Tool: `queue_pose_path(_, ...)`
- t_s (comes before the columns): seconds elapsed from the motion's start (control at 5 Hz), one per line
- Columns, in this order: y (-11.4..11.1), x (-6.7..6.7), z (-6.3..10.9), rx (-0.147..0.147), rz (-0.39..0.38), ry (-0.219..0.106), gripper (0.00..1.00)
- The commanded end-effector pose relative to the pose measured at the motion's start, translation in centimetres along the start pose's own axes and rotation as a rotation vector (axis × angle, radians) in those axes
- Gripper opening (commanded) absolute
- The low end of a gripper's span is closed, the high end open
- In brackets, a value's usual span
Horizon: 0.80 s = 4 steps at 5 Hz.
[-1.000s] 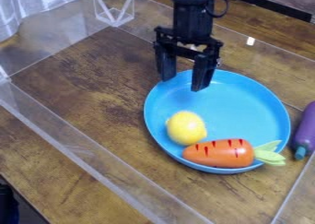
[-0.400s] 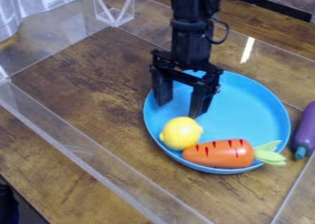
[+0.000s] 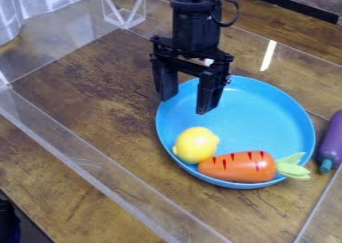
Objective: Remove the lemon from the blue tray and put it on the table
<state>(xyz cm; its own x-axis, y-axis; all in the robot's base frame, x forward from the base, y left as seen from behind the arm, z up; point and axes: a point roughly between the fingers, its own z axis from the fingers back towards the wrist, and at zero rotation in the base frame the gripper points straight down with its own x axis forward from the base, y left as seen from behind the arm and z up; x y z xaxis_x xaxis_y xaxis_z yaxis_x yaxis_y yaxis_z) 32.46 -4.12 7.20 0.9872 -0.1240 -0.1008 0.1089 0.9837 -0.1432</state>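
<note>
The lemon (image 3: pixel 197 144) is a small bright yellow fruit lying in the near left part of the blue tray (image 3: pixel 277 108), close to its rim. My gripper (image 3: pixel 185 95) hangs pointing down over the tray's far left rim, its two black fingers spread wide and open with nothing between them. It is above and behind the lemon, not touching it. The dark wood-grain table (image 3: pixel 94 97) spreads out to the left of the tray.
An orange carrot (image 3: pixel 241 166) with a green top lies in the tray just right of the lemon. A purple object (image 3: pixel 330 140) sits at the right edge beside the tray. Clear acrylic walls (image 3: pixel 80 162) run along the near and left sides.
The gripper has shifted left and toward the camera, from the tray's far rim to over its left rim, staying open. The lemon sits slightly nearer the rim than a second ago.
</note>
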Motion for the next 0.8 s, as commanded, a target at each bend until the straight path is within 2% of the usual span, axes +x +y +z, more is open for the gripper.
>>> queue_pose_path(0.0, -0.1, -0.1, 1.5, 0.007, -0.042, -0.057, 1.00)
queue_pose_path(0.2, -1.2, -0.5, -0.2, 0.007, -0.023, -0.055, 1.00)
queue_pose_path(0.4, -2.4, -0.8, -2.4, 0.019, -0.020, -0.058, 1.00)
queue_pose_path(0.6, -4.0, -1.3, -3.8, 0.037, -0.084, -0.053, 1.00)
